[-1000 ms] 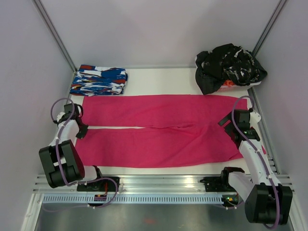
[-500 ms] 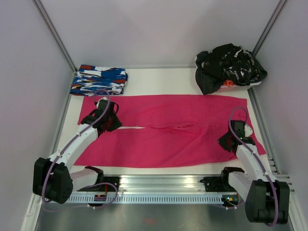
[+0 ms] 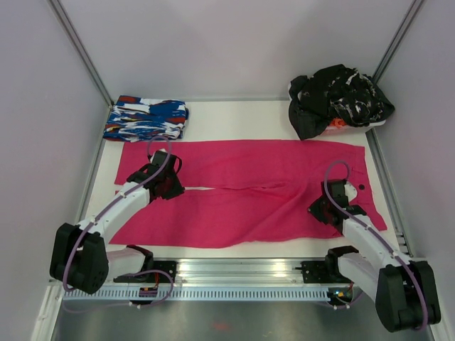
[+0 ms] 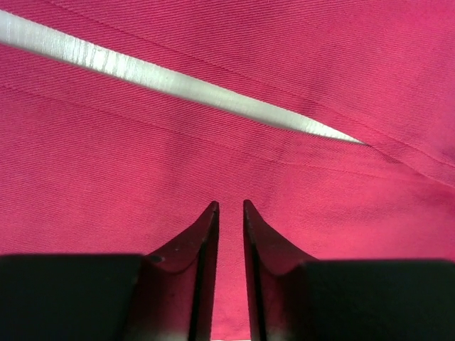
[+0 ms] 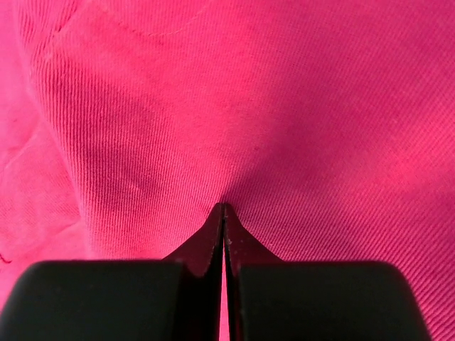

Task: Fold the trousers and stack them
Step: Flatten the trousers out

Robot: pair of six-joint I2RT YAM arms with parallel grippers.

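The pink trousers (image 3: 249, 185) lie flat across the table, legs to the left and waist to the right, with a thin gap between the legs. My left gripper (image 3: 170, 186) is low over the near leg beside that gap. In the left wrist view its jaws (image 4: 231, 206) stand a narrow slit apart over smooth pink cloth (image 4: 213, 92). My right gripper (image 3: 318, 212) rests on the near waist part. Its tips (image 5: 225, 206) are shut together on the cloth (image 5: 298, 106), which puckers toward them.
A folded blue, white and red patterned garment (image 3: 146, 118) lies at the back left. A heap of black clothes with white flecks (image 3: 338, 99) sits at the back right. A sliver of white table (image 4: 142, 71) shows between the legs. The metal rail (image 3: 234, 273) runs along the near edge.
Left arm swung from the table's left edge onto the near leg by the gap. Right gripper moved inward from the waist edge onto the cloth and shut there.
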